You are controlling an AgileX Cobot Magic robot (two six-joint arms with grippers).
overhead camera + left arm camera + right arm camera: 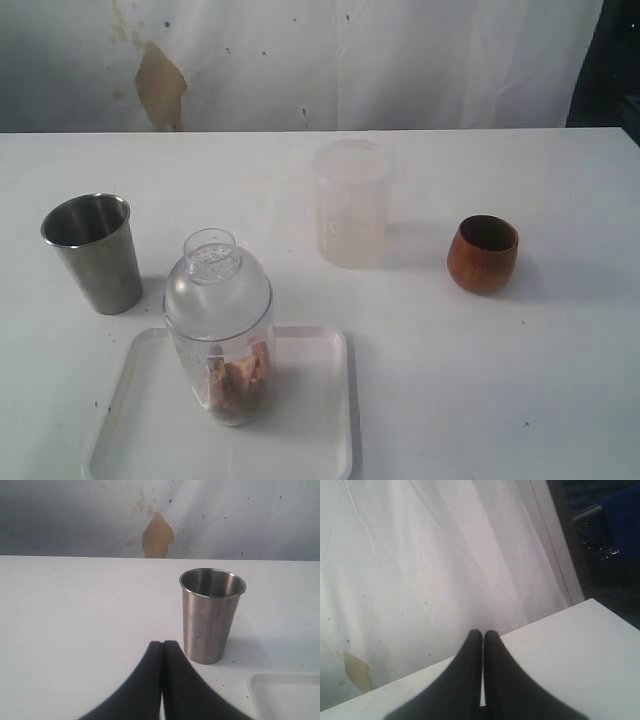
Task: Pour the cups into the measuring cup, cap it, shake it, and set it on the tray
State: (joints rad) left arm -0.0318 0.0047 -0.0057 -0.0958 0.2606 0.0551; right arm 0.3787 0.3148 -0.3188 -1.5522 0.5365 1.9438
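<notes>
The steel tumbler [95,252] stands upright at the left of the table, and the reddish-brown wooden cup [483,253] stands upright at the right. On the white tray [315,420] at the front stands the clear measuring cup [220,325], topped by a clear domed cap with a short neck, with brown pieces at its bottom. Neither gripper shows in the exterior view. My left gripper [163,642] is shut and empty, close to the steel tumbler [211,615], with a tray corner [287,697] beside it. My right gripper [483,631] is shut and empty high above the table.
A cloudy frosted container [351,204] stands upright at the back middle of the white table [500,380]. A white curtain with a brown stain [160,85] hangs behind the table. A dark area lies beyond the table's right edge [605,540].
</notes>
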